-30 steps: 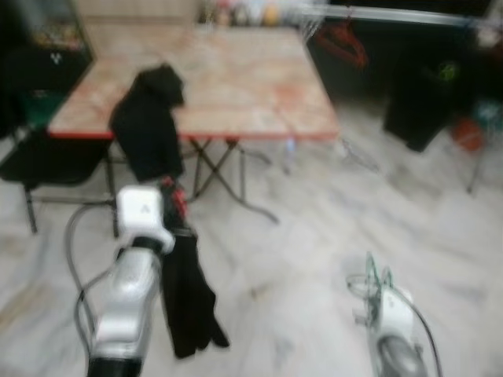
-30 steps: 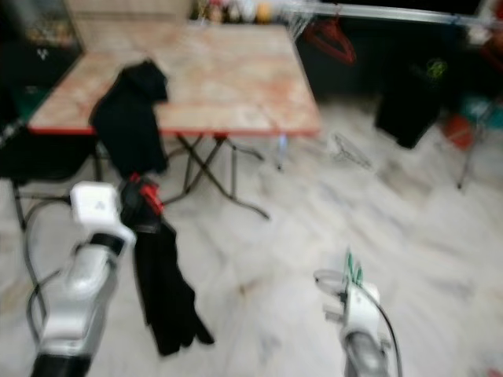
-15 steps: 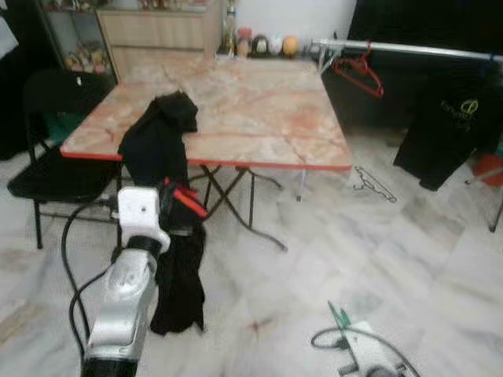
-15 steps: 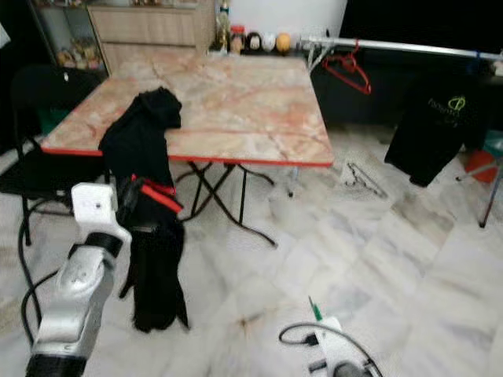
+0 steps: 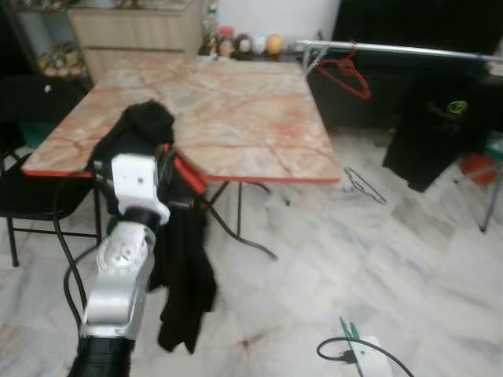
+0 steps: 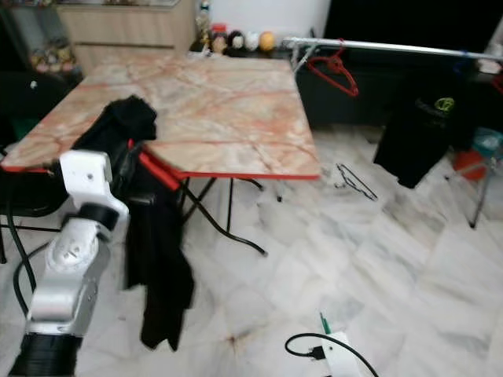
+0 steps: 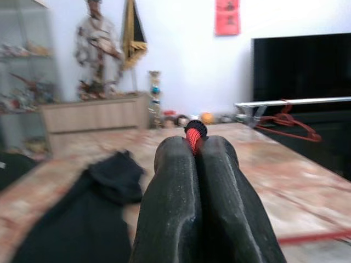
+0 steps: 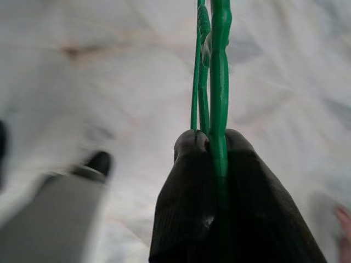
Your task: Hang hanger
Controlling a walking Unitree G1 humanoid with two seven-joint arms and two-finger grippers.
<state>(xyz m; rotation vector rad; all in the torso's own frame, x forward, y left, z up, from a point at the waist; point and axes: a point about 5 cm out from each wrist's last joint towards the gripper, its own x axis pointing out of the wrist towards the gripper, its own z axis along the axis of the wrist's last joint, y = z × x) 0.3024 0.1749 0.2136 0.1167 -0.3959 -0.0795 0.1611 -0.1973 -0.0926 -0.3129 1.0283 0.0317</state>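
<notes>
The left tool (image 7: 196, 159) grips a red hanger (image 5: 185, 174) carrying a black garment (image 5: 182, 275), the right tool (image 8: 211, 143) clamps a green hanger (image 8: 213, 66); next, approach the rail (image 5: 409, 51).

- left arm (image 6: 71, 259) raised at left, silver, white wrist block on top
- red hanger (image 6: 157, 170) held at its gripper, black garment (image 6: 161, 267) hanging from it down toward the floor
- marble-top folding table (image 6: 212, 102) behind, red edge; second black garment (image 6: 118, 126) draped over its near-left edge
- clothes rail (image 6: 393, 49) at back right with empty red hanger (image 6: 334, 71) and black t-shirt (image 6: 416, 129)
- wire hanger (image 6: 355, 181) lying on marble floor (image 6: 377, 259)
- green hanger tip (image 6: 324, 323) at bottom, near black cable
</notes>
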